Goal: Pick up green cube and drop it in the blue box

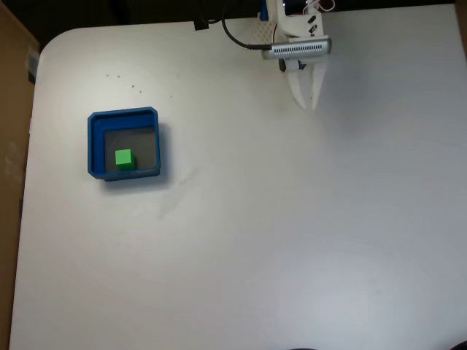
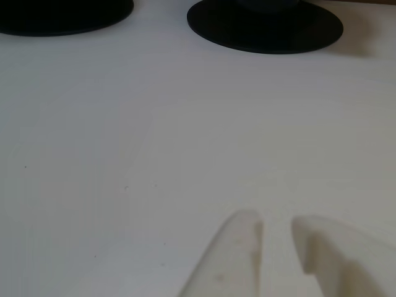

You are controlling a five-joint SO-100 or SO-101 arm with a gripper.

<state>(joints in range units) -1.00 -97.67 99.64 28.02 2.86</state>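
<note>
In the fixed view the green cube (image 1: 125, 158) lies on the grey floor of the blue box (image 1: 95, 146), near its lower left corner, on the left part of the white table. My white gripper (image 1: 308, 102) hangs at the table's far edge, well to the right of the box, fingers pointing toward the table's middle. Its two fingers stand close together with a thin slit between them and nothing held. The other view looks along the same gripper (image 2: 275, 219) over bare white table.
A black cable (image 1: 233, 36) loops beside the arm's base at the far edge. Two black round discs (image 2: 266, 25) (image 2: 62, 15) lie on the table beyond the fingertips in the other view. A brown surface (image 1: 11, 109) borders the table's left side.
</note>
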